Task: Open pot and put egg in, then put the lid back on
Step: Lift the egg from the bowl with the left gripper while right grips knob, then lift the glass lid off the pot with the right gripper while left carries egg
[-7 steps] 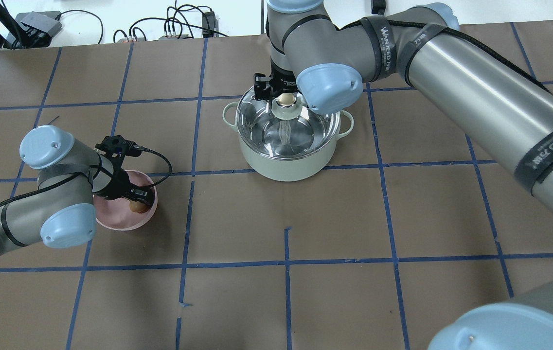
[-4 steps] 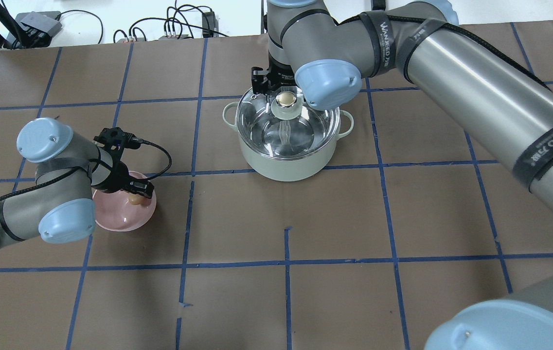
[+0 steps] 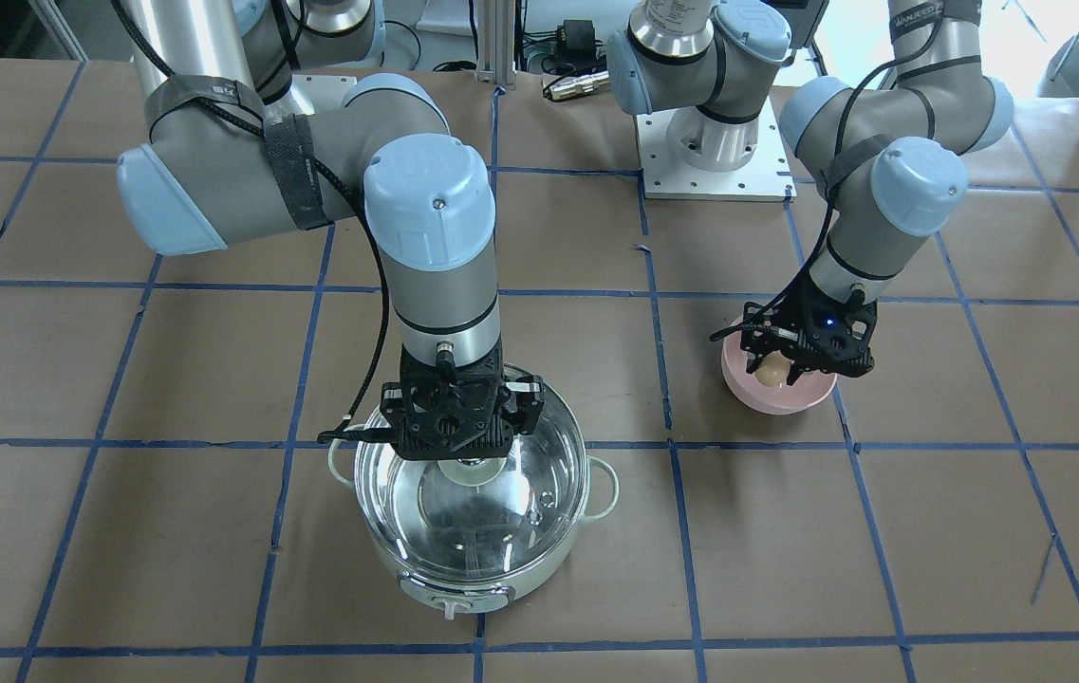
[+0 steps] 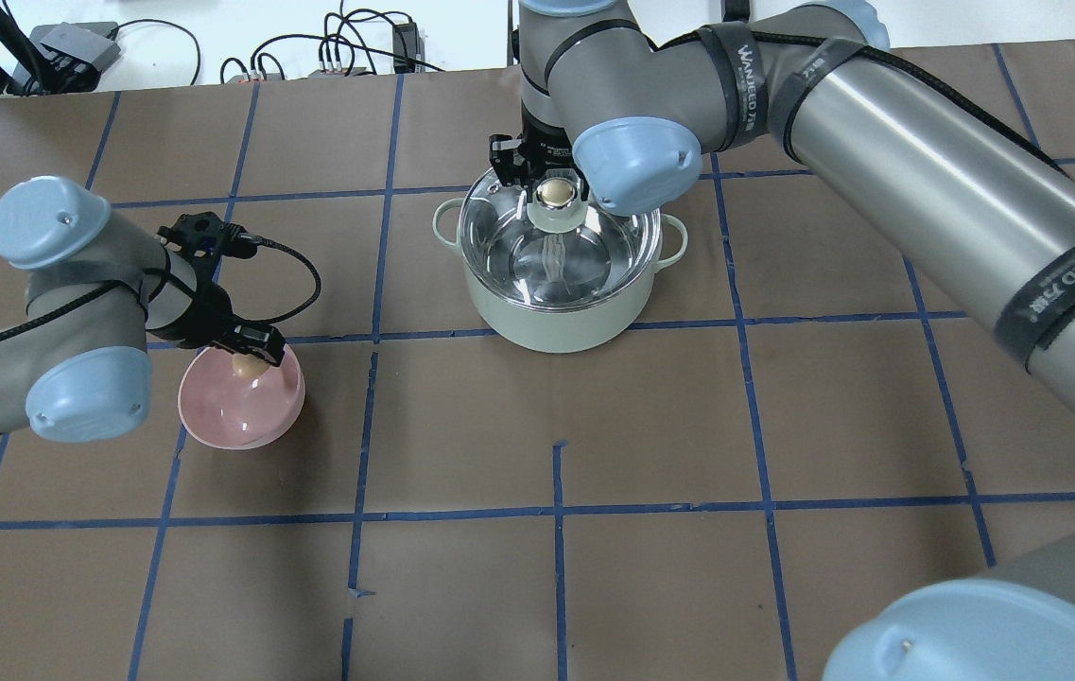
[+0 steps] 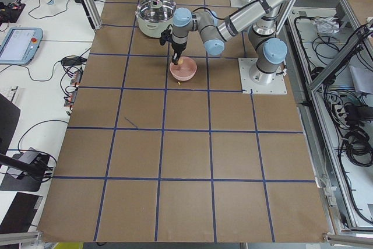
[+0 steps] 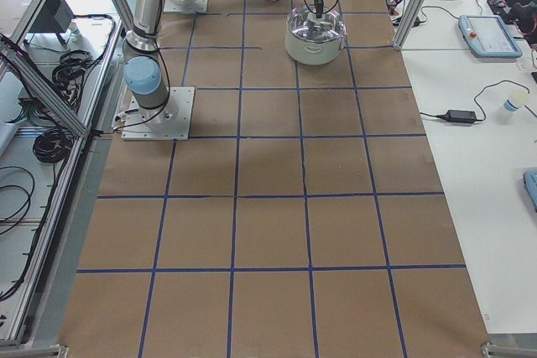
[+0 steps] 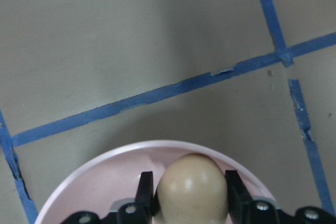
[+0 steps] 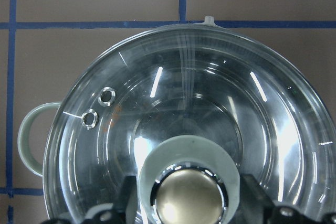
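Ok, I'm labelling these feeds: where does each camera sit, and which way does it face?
Front-facing: across the table, facing the robot; left arm on view's right, right arm on left.
Overhead: behind the robot, looking down; both arms.
Exterior left: table's end; left arm nearer.
Exterior right: opposite end; right arm nearer.
Left wrist: down past left gripper onto egg, pink bowl.
Right wrist: down past right gripper onto lid, pot.
Shared: front-facing and overhead show pot and pink bowl, mirrored.

A brown-papered, blue-taped table (image 4: 650, 426) carries a pale-green pot (image 4: 556, 323) upper centre and a pink bowl (image 4: 236, 418) at left.
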